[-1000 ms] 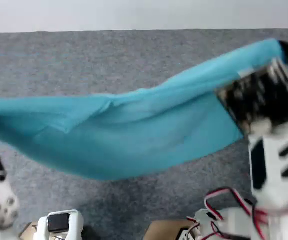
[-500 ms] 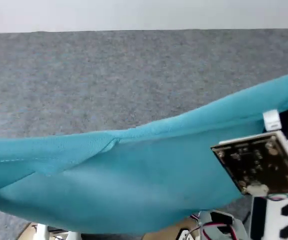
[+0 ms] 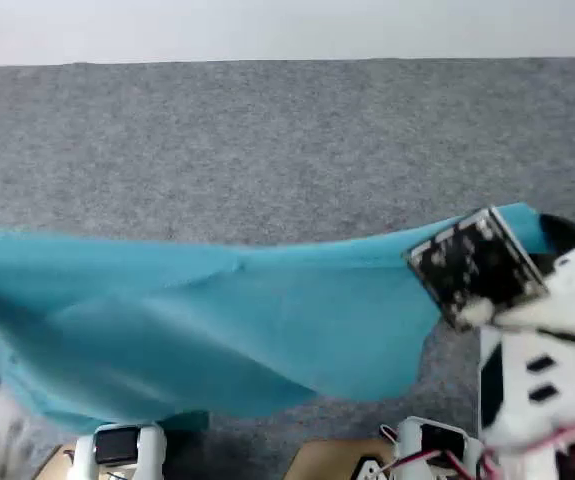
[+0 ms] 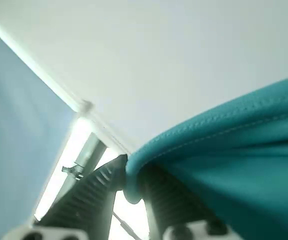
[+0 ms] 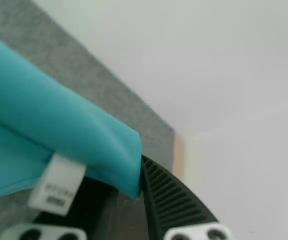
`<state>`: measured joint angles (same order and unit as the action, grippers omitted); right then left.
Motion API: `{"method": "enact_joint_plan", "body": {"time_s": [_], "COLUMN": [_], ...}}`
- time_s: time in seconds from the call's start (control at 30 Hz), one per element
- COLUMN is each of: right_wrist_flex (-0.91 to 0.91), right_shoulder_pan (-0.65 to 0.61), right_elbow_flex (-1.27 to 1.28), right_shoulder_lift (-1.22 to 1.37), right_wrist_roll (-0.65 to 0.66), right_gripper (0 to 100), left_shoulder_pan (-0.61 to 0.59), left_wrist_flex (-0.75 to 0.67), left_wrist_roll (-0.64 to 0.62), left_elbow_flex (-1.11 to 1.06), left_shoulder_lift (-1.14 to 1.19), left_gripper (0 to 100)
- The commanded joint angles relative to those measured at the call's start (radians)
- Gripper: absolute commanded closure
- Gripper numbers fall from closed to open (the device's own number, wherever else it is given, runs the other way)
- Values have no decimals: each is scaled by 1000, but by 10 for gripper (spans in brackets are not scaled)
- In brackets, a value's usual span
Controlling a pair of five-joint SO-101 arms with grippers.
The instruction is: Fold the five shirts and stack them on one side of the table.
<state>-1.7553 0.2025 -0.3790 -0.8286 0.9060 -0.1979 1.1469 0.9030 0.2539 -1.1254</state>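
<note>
A teal shirt point(image 3: 217, 320) hangs stretched across the near half of the grey table, held up by both arms. My left gripper point(image 4: 128, 182) is shut on a hemmed edge of the teal shirt point(image 4: 224, 150), at the left end in the high view. My right gripper point(image 5: 133, 187) is shut on the other edge of the shirt point(image 5: 58, 125), beside a white label point(image 5: 56, 187). In the high view the right arm point(image 3: 527, 330) stands at the right with its wrist circuit board point(image 3: 472, 265) in front of the cloth.
Grey felt covers the table point(image 3: 287, 140), bare behind the shirt up to the white wall. Arm bases point(image 3: 117, 450) and red wiring point(image 3: 567, 440) sit along the near edge. A table edge and wall point(image 5: 179, 150) appear in the right wrist view.
The shirt has dropped and swung toward the near edge. The right arm came down from the upper right and tilted; the shirt's left end now sags lower.
</note>
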Motion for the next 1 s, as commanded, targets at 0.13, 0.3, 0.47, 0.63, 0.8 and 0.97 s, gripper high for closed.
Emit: {"method": "enact_joint_plan", "body": {"time_s": [0.13, 0.3, 0.47, 0.63, 0.8, 0.97], "right_wrist_flex": [107, 372, 687, 928, 1127, 1271], "right_shoulder_pan": [7, 7, -15, -70, -71, -74], "right_elbow_flex": [318, 603, 852, 970, 967, 899], "right_shoulder_lift": [-2, -2, -1, 61, 216, 363], "right_wrist_roll": [2, 2, 9, 6, 5, 6], "right_gripper": [987, 987, 987, 987, 987, 987], "left_shoulder_pan": [2, 5, 6, 8, 9, 52], "left_wrist_flex": [-23, -235, -508, -643, -752, -769], "left_wrist_roll": [2, -69, -104, -106, -109, -110], "left_elbow_flex": [-286, -524, -677, -673, -605, -470], "left_shoulder_lift": [95, 203, 367, 562, 769, 942], "left_gripper": [994, 994, 994, 994, 994, 994]}}
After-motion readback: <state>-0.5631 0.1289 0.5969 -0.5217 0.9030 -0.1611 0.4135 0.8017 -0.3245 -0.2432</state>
